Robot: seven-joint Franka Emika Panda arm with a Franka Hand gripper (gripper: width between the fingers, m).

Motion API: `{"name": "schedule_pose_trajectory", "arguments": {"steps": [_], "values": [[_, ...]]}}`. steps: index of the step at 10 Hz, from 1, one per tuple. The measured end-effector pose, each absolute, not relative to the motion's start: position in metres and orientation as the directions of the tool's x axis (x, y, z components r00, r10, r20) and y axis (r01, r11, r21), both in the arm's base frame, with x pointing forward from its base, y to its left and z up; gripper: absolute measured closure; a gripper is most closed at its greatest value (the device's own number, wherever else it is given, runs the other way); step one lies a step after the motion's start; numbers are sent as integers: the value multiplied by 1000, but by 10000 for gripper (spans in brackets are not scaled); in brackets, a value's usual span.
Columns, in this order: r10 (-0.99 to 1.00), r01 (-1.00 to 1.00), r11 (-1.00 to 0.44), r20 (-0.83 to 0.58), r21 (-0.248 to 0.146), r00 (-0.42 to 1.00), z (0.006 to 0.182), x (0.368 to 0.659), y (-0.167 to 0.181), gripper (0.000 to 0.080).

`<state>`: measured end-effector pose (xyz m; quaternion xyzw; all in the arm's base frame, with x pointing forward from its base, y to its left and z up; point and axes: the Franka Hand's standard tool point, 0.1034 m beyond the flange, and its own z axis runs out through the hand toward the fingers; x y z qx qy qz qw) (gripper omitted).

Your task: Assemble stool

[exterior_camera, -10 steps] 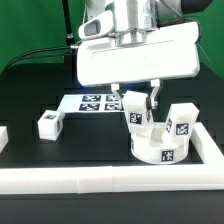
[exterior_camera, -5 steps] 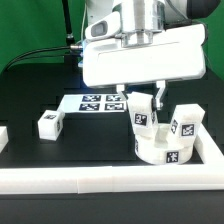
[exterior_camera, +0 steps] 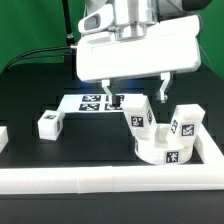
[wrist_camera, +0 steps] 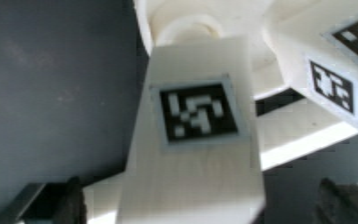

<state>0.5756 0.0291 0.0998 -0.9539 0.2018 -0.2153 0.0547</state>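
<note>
Change: since a second ago your jaws have let go of the centre leg point(exterior_camera: 136, 113) and sprung wide. The arm has lifted a little, and the leg has stayed where it was on the seat point(exterior_camera: 160, 152).
Jaws: wide open and holding nothing. You can see one finger point(exterior_camera: 161, 88) on each side of the centre leg, both clear of it.
Centre leg: it stands on the seat toward the exterior view's left, leaning slightly, with a tagged face to the camera. In the wrist view the same leg point(wrist_camera: 197, 110) shows its tag, with a dark fingertip point(wrist_camera: 51, 200) off to each side.
Second leg point(exterior_camera: 182, 123): it stands on the seat toward the exterior view's right, just beside the centre leg, tags showing.
Seat: a thick white disc on the bench point(exterior_camera: 30, 95), near the corner of the border rails point(exterior_camera: 100, 181), with a tag on its side wall.
Loose leg point(exterior_camera: 49, 124): it lies on the bench, well apart from the seat toward the exterior view's left.
Marker board point(exterior_camera: 93, 101): it lies flat on the bench behind the seat, partly hidden by your jaws.
</note>
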Motion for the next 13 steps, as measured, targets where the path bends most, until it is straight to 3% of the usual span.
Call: {"name": "schedule_pose_trajectory", "arguments": {"steps": [2, 6, 9, 13], "values": [[-409, -357, -912, 370, -204, 834, 114, 582, 18, 151], [-409, -358, -911, 341, -205, 846, 107, 579, 21, 151], [-342, -307, -929, 162, -208, 925, 104, 576, 17, 151], [-346, -370, -896, -134, -245, 928, 104, 567, 20, 151]]}}
